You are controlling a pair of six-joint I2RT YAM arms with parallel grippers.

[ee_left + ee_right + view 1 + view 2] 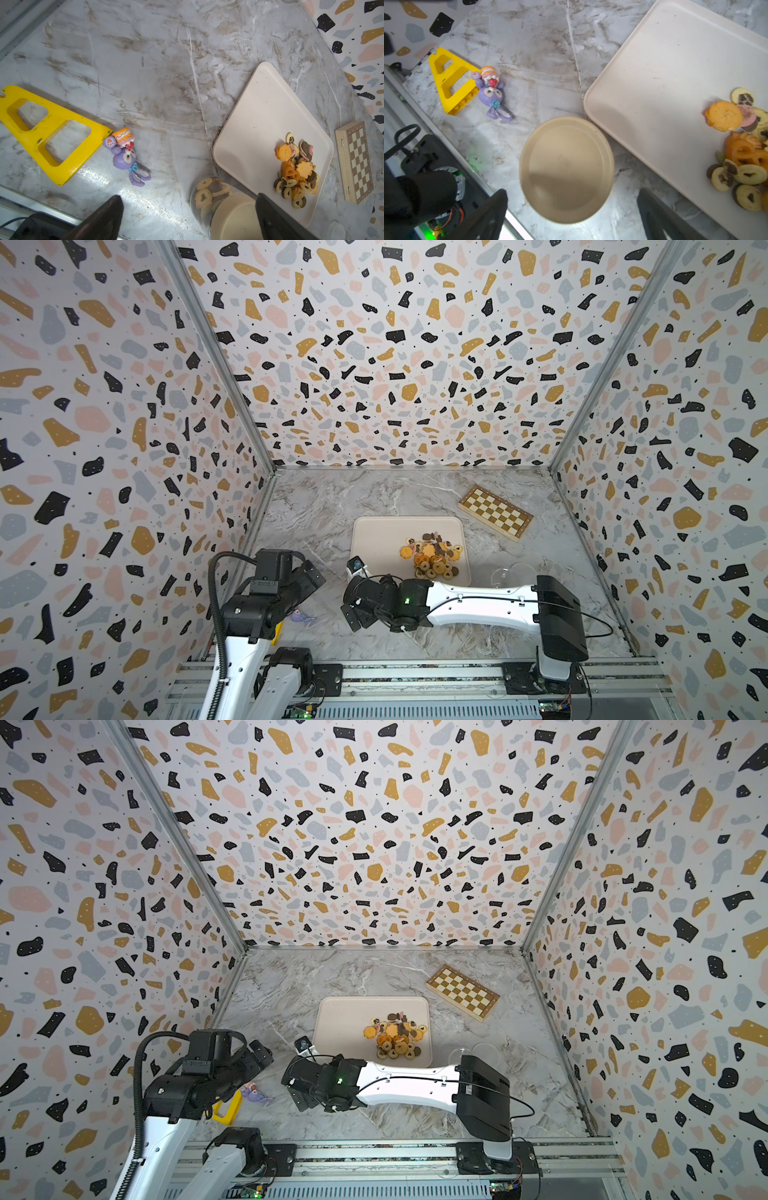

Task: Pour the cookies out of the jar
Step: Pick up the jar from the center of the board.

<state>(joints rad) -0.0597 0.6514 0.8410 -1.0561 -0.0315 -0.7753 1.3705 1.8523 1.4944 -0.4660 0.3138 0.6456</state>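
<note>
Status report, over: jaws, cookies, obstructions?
Left gripper and right gripper open, empty. Cookies heaped on tray; more in jar beside it. Lid on jar, under right gripper.

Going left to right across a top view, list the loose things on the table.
yellow frame → purple toy figure → cookies → chessboard

Round cream lid (pixel 566 169) between wide-apart jaws, cookies (pixel 743 149) heaped on cream tray (pixel 664 72) just beside

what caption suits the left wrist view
Open left gripper near a lidded jar; cookies piled on the tray beside it
</note>
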